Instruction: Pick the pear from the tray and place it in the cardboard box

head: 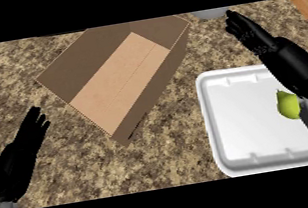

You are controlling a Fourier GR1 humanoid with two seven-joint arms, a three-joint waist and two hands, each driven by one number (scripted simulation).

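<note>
Counter: speckled brown granite counter top [163, 140] fills the head view, with strips of orange wood at the top corners.
Box: open brown cardboard box [119, 78] sits upper left of centre, turned at an angle, walls upright, nothing inside that I can see.
Tray: white foam tray with rounded corners [246, 122] is at the lower right, well apart from the box.
Pear: small yellow-green pear [287, 105] is on the tray near its right side, partly tucked behind the right forearm.
Right hand: black right hand [246, 28] is stretched out past the tray's far edge, fingers straight and together, clamped on nothing (the pear is back by the forearm, not by the fingers).
Left hand: black left hand [19, 152] rests at the lower left, fingers straight, holding nothing.
Extra: pale grey round thing [210, 13] just beyond the right fingertips, can't tell what it is.
Risk: I'd guess the forearm could nudge the pear and roll it across the tray as the hand pulls back to grab it.
Risk two: the box is angled, so a sloppy release could land on the rim.
</note>
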